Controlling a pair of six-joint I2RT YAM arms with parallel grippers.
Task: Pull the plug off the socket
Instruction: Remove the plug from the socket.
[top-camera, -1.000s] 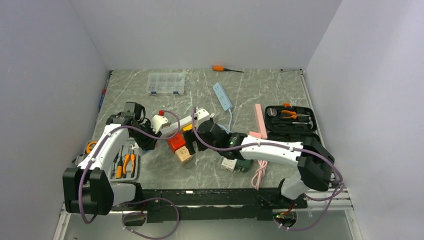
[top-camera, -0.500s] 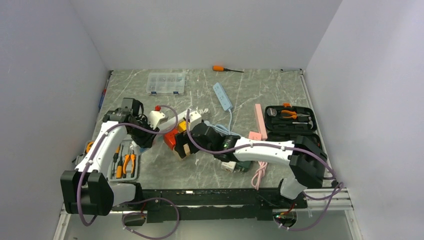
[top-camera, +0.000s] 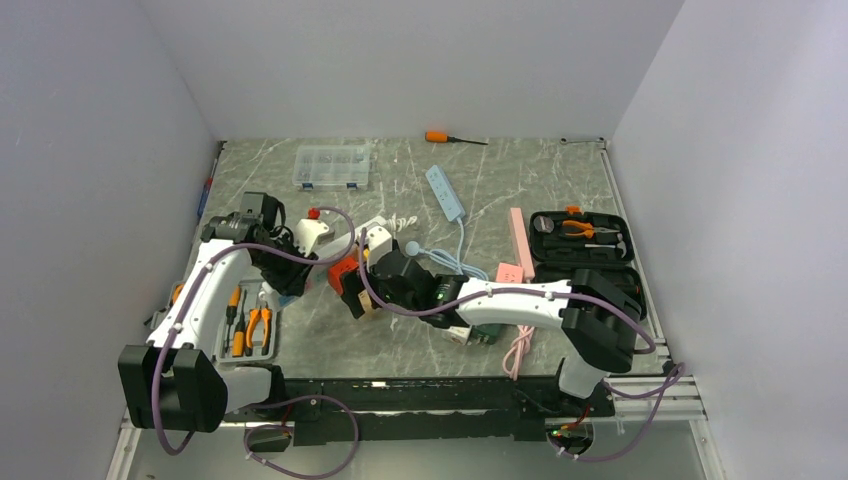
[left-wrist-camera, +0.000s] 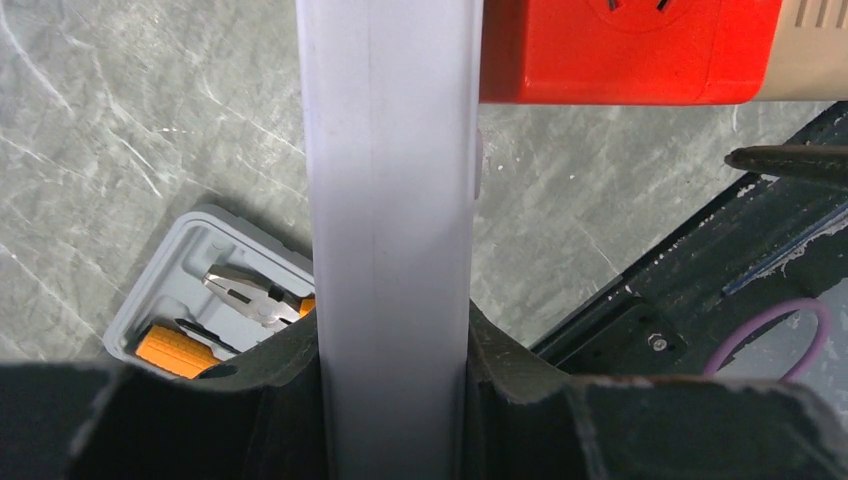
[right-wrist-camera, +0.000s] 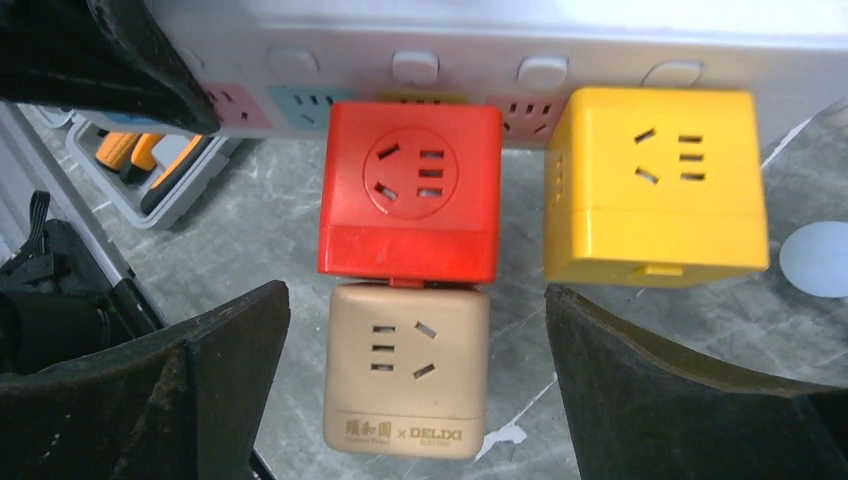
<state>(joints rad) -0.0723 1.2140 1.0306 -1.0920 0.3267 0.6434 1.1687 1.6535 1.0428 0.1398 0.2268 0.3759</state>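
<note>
left claw (left-wrist-camera: 395, 340) clamped on the white power strip (left-wrist-camera: 390, 200), one finger against each long side; fingertips in view, both strip ends cut off there. red cube plug (right-wrist-camera: 410, 190) sits plugged into the strip's socket face, prongs hidden. beige cube (right-wrist-camera: 405, 370) touches the red one on the side away from the strip. yellow cube (right-wrist-camera: 655, 185) plugged in just beside red. right claw (right-wrist-camera: 415, 300) spread wide, fingers flanking the red/beige stack, touching neither, gripping nothing. top view: right arm covers most of the cubes. grey tool tray (left-wrist-camera: 150, 290) on the desk (left-wrist-camera: 100, 120), partly hidden behind the strip.
</note>
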